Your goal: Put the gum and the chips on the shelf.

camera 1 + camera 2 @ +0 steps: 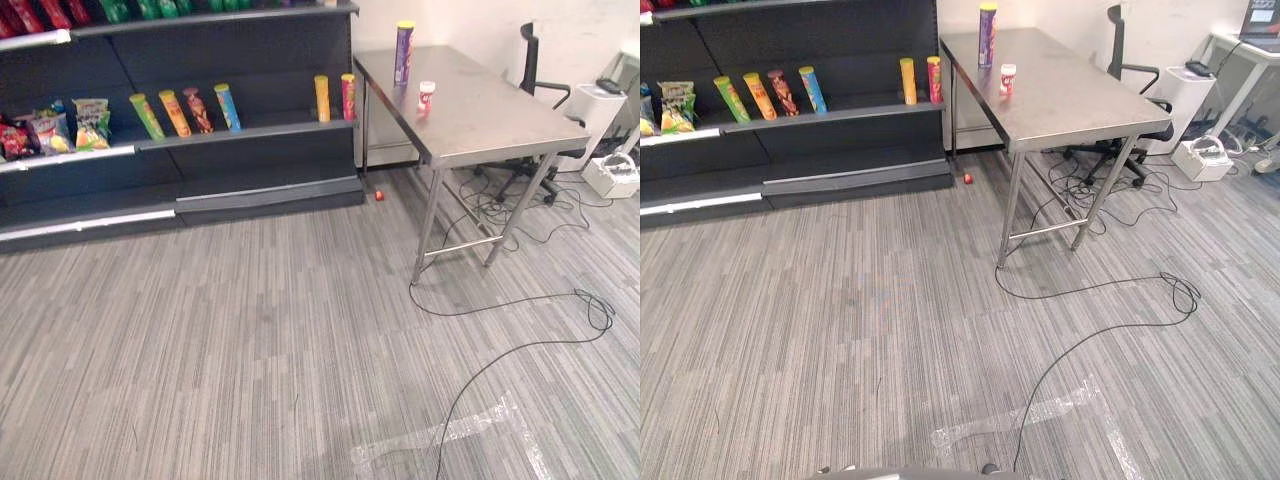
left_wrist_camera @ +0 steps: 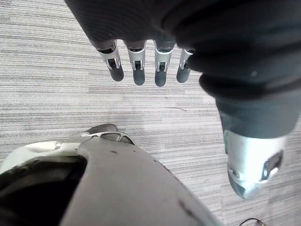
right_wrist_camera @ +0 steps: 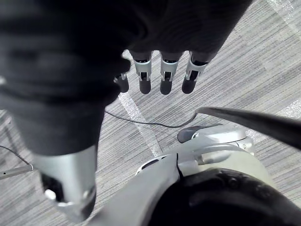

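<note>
Fingers [image 2: 138, 70] on the left hand [image 2: 160, 56] and the right hand [image 3: 167, 70] just hang straight and loose over the carpet [image 1: 250, 350], nothing held. Farther off, the gum [image 1: 426, 97] and, behind it, the purple chips can [image 1: 403, 52] stand on the steel counter [image 1: 500, 125], right beside the shelf [image 1: 250, 133].

- Shelf [image 1: 255, 131] stands far left; table [image 1: 495, 120] far right, just beside it.
- On the table: chips can [image 1: 404, 52] at the far end, gum bottle [image 1: 426, 97] nearer.
- Chair [image 1: 530, 55] behind the table.
</note>
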You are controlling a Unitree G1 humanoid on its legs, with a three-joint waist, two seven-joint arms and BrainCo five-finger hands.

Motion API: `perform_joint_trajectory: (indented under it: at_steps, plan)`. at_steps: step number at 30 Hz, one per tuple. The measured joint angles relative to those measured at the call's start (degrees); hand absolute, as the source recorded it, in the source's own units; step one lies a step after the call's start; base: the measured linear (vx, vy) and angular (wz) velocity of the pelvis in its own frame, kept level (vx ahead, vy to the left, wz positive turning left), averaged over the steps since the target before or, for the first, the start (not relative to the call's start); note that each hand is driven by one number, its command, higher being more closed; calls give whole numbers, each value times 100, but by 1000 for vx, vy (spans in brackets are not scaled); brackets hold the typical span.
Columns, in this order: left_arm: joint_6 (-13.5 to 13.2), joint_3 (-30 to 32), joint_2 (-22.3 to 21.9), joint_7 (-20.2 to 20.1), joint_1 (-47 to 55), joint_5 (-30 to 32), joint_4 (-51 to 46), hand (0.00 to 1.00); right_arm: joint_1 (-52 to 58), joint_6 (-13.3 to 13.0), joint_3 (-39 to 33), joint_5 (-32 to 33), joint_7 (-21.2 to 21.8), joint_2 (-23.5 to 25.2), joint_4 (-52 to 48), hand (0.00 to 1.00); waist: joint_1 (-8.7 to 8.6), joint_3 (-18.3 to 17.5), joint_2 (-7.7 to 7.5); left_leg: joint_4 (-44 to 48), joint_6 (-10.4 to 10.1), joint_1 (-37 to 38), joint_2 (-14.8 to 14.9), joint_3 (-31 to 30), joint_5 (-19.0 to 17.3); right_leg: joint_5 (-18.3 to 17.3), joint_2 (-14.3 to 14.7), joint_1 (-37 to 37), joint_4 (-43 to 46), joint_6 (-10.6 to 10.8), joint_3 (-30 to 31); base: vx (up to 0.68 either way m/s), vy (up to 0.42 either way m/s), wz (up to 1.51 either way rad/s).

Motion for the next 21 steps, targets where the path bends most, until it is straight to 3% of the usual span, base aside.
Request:
perform_joint_trajectory:
  at_steps: [13,21]
  plan:
    - [-53,-3,1,1,-65,0,-1,0,-159,-137,30,-221,-36,-5,-22,0,-7,177,-1,-36,-105,141,49,85,-50,5,33,178,-109,41,-58,-29,-31,0]
    - [-58,-52,-6,25,-54,-9,4,0,-66,-169,124,172,-87,-7,-60,0,-13,199,-33,-38,-118,166,73,253,-65,-5,62,173,-186,79,20,-82,-30,-9]
